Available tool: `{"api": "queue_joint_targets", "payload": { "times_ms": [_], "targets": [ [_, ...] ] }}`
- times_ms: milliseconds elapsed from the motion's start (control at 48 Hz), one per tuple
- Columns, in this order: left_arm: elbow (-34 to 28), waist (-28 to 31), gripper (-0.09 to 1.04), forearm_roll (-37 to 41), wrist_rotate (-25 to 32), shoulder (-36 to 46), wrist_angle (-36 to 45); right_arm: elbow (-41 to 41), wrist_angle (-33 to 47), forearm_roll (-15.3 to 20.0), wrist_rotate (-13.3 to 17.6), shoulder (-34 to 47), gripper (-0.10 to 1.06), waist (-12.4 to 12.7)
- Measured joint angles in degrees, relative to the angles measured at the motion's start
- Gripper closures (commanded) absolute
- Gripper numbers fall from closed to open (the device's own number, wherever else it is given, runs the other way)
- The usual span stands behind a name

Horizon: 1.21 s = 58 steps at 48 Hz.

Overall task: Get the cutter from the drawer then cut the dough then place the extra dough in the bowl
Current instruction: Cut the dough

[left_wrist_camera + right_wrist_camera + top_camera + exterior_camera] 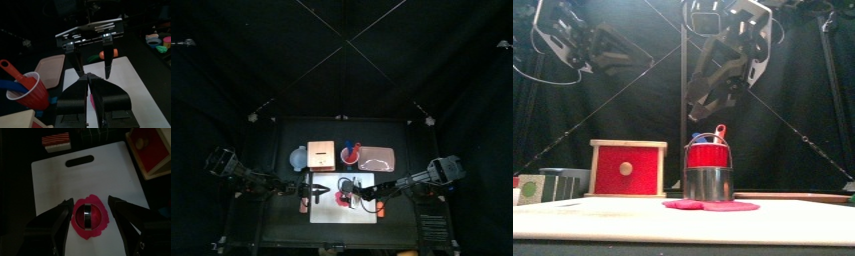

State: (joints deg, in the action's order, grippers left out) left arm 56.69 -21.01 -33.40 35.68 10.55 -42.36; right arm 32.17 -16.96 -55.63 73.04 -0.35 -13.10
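the right gripper (88, 203) hangs with its jaws apart, straight above the cutter (87, 217). the cutter stands below and between them on the pink dough (101, 226), which lies on the white board (53, 175). the left gripper (89, 81) sits off to the side facing it, jaws seemingly together, though that view is dim. the cutter looks stiff, light and probably slick, so grip it across the rim. the dough is soft and may stretch, so pinch the outer ring's edge.
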Motion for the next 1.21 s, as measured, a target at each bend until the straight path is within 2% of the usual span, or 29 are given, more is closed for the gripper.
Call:
{"api": "queue_joint_targets", "payload": {
  "times_ms": [104, 229, 333, 417, 479, 646, 833, 938, 1042, 1208],
  "targets": [
    [-1.1, 0.1, 0.47, 0.1, -4.2, -2.8, -1.6, 1.5, 0.2, -6.9, 6.2, -0.2, 0.07, 0.0],
    [-1.2, 0.2, 0.47, 1.9, -8.9, -5.2, -4.7, 2.5, 0.2, -13.4, 12.5, -0.1, 0.07, 0.0],
    [-1.3, 0.3, 0.47, 3.9, -10.8, -5.6, -6.0, 2.7, 0.5, -16.7, 15.6, -0.2, 0.07, 0.0],
    [-1.4, 0.4, 0.47, 4.5, -10.8, -5.6, -6.2, 2.7, 2.3, -17.1, 16.3, -0.2, 0.07, -0.1],
    [-1.6, 0.8, 0.47, 4.7, -10.8, -5.6, -6.2, 2.7, 5.0, -16.2, 16.3, -0.3, 0.07, -0.3],
    [-2.4, 1.5, 0.47, 4.7, -10.8, -5.6, -6.1, 3.5, 12.5, -9.0, 16.3, -2.6, 0.07, -0.3],
    [-3.3, 2.3, 0.47, 5.5, -10.8, -5.5, -4.2, 7.9, 13.2, -3.3, 16.1, -9.6, 0.08, -0.1],
    [-4.1, 2.7, 0.47, 5.7, -10.8, -5.6, -2.5, 10.0, 10.7, 2.1, 16.1, -14.0, 0.08, 0.0],
    [-5.0, 3.3, 0.47, 6.3, -10.7, -5.5, -1.4, 12.6, 2.8, 6.5, 14.9, -18.3, 0.08, -1.1],
    [-5.9, 4.0, 0.47, 8.2, -10.5, -5.5, -1.1, 13.1, -6.6, 6.2, 8.7, -22.2, 0.08, -6.0]
  ]
}}
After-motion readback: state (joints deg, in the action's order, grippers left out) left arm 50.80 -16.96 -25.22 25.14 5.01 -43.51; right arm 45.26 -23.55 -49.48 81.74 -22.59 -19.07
